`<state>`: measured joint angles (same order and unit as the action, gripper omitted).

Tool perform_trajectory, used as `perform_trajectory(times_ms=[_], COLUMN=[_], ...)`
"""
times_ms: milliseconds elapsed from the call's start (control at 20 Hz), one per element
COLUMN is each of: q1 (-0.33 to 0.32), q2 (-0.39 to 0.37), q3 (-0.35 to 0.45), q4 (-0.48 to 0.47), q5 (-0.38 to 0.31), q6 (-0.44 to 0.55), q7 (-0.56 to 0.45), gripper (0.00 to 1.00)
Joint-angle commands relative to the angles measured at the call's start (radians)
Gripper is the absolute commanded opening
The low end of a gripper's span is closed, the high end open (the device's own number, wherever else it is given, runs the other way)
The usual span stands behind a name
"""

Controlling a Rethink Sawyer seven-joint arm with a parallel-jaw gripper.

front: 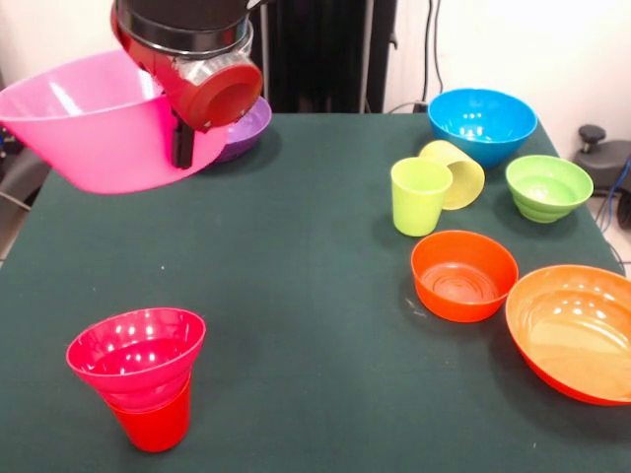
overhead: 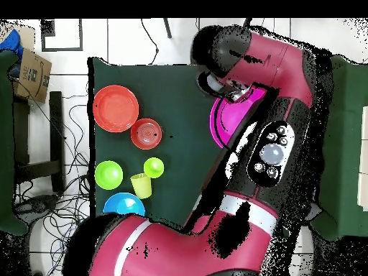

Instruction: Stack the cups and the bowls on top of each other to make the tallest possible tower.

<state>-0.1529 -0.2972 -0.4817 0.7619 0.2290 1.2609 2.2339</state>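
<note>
One stacking step looks done and most of the job is still ahead, going by how things lie. At the left of the front view, near the table's front edge, the tower (front: 138,379) so far is just two pieces: the small magenta bowl (front: 136,355) seated upright in the mouth of the red cup (front: 153,422). Above and behind it, the gripper (front: 184,133) holds the large pink bowl (front: 94,123) clear of the green table (front: 296,296), one finger (front: 183,143) showing down the outside of the wall, so the jaws are clamped on its rim; the bowl hangs slightly tilted, mouth up. The purple bowl (front: 246,126) peeks out behind it at the far edge, still loose.

To the right, everything else stands unstacked. The lime green cup (front: 419,195) is upright, and the pale yellow cup (front: 455,172) lies tipped on its side just behind it, touching or nearly so. The blue bowl (front: 482,123) sits beyond them, the ribbed green bowl (front: 548,185) further right, the small orange bowl (front: 463,274) nearer the front, and the large orange bowl (front: 577,330) at the right edge.

My reading: eight pieces remain off the pile. The overhead view hides the left-hand pile under the arm, so it adds nothing there.
</note>
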Motion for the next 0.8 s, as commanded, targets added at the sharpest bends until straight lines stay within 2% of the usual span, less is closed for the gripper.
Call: perform_trajectory(times_ms=[50,500,800], q1=[-0.028,-0.04,-0.036], q2=[0.093,0.16,0.198], q3=[0.047,0.024,0.006], q4=[-0.141,-0.259,-0.302], q5=[0.01,0.058,0.092], q6=[0.126,0.179,0.171], q7=[0.16,0.202,0.233], gripper=[0.0,0.0,0.0])
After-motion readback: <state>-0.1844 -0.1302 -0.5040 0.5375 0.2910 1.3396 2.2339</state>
